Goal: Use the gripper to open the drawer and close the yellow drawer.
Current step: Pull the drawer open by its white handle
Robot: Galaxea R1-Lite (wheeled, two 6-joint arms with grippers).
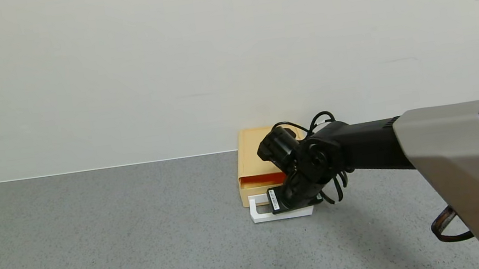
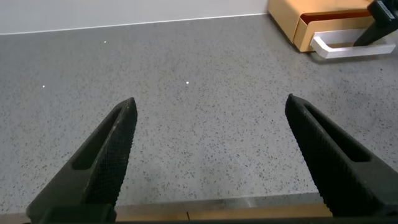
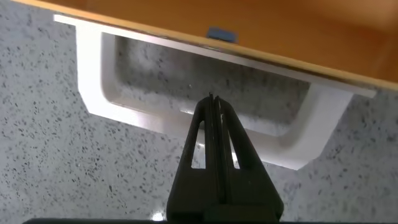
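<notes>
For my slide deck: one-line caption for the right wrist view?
Right gripper, fingers shut, tip at the white handle of the yellow drawer.

black pincer (image 1: pixel 287 207), looping cables, grey arm (image 1: pixel 464 156)

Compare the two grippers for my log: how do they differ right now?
The right gripper has its jaws shut, their tips at the drawer's white handle; the left gripper hangs with jaws wide open over bare grey table, away from the drawer. Both have black tapered fingers.
</notes>
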